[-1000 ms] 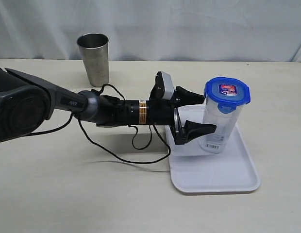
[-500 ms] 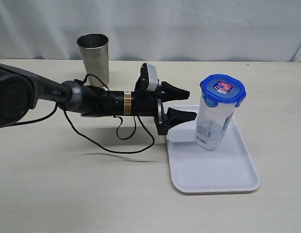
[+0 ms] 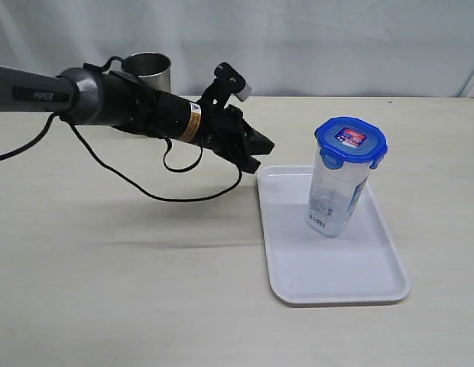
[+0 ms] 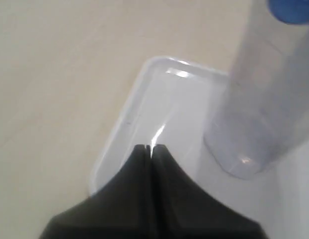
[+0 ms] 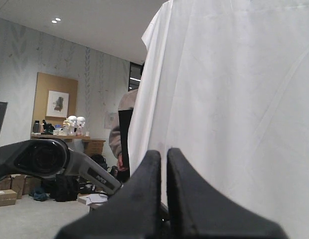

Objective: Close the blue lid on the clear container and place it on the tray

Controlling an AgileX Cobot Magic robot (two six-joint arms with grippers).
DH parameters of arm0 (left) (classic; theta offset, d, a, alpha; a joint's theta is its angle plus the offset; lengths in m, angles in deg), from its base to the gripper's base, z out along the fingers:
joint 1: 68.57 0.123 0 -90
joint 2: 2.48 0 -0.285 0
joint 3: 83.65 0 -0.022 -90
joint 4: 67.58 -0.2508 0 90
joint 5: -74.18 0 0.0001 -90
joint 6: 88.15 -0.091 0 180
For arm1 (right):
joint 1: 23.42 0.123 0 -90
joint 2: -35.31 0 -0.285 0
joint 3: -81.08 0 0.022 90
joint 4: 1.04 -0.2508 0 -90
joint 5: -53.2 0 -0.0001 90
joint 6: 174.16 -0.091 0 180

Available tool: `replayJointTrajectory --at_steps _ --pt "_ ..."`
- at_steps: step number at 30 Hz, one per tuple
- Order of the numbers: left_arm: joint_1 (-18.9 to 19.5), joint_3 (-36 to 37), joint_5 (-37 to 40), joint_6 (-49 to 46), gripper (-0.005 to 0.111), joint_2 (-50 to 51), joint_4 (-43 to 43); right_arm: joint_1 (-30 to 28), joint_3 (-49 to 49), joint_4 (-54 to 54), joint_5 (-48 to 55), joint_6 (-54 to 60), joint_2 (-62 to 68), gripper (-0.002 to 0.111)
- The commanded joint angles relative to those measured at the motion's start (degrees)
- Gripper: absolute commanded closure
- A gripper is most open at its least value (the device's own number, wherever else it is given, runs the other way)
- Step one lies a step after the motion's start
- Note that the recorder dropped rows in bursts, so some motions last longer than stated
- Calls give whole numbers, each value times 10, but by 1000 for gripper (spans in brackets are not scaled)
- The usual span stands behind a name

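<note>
Closing step, judged complete: container (image 3: 338,200), lid (image 3: 350,142) on, stands on tray (image 3: 298,269); left tool (image 3: 254,155) clenched, empty, clear of it; right tool (image 5: 163,155) clenched, empty; next: retreat only.

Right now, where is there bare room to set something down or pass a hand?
Bare: the near half of the tray, in front of the clear container; the table left of the tray, nearer than the dangling cable. Crowded: the tray's far-left corner, where the shut left gripper hovers.
</note>
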State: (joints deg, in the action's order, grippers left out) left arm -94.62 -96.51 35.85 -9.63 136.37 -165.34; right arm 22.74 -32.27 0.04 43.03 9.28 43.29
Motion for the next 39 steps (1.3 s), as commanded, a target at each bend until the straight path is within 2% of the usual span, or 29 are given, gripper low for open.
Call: replayJointTrajectory --at_steps 1,11,17,20,25,34,39 --pt "-6 42 63 89 107 -66 -22 -2 3 -2 -1 -3 -2 104" --pt "-6 191 325 104 107 -235 -22 -2 3 -2 -1 -3 -2 104" --pt "-6 296 533 104 107 -341 -16 -2 3 -2 -1 -3 -2 104" --pt "-6 341 591 102 107 -389 -16 -2 3 -2 -1 -3 -2 104" --pt "-6 398 571 102 107 -456 -16 -2 3 -2 -1 -3 -2 104" --pt "-6 424 358 102 107 -583 -17 -2 3 -2 -1 -3 -2 104" --pt "-6 424 318 102 107 -644 -21 -2 3 -7 -1 -3 -2 104"
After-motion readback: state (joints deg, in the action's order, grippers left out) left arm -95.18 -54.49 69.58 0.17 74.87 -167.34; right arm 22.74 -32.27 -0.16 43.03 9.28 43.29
